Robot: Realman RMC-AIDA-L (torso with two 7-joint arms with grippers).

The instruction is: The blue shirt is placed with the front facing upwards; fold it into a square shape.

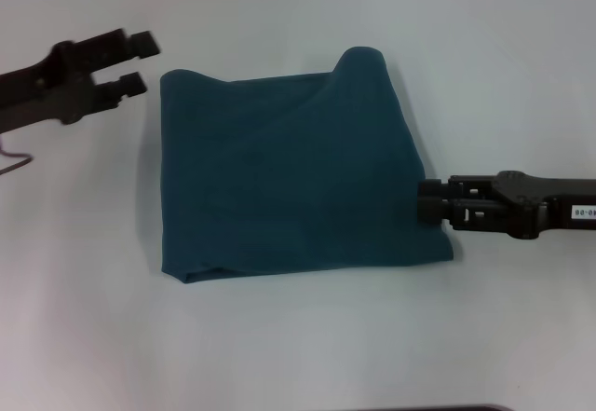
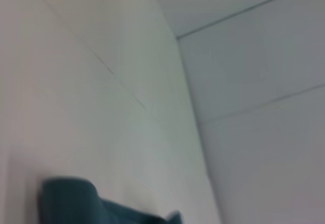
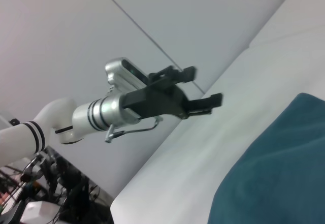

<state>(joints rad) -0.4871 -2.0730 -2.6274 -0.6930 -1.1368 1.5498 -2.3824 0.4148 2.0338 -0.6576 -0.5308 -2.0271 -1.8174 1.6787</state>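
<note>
The blue shirt (image 1: 289, 178) lies on the white table (image 1: 298, 336), folded into a rough square. Only plain teal-blue fabric faces up, and a rounded bump sticks out at its far right corner. My left gripper (image 1: 142, 61) hovers open and empty just off the shirt's far left corner; the right wrist view also shows this left gripper (image 3: 207, 86) open. My right gripper (image 1: 421, 201) reaches in from the right, its tip at the shirt's right edge near the front corner. A corner of the shirt (image 2: 71, 203) shows in the left wrist view, and a fold of the shirt (image 3: 274, 173) in the right wrist view.
A thin dark cable (image 1: 14, 159) hangs under the left arm at the left edge. A dark strip (image 1: 456, 408) marks the table's near edge. Pale wall panels (image 2: 254, 56) stand behind the table.
</note>
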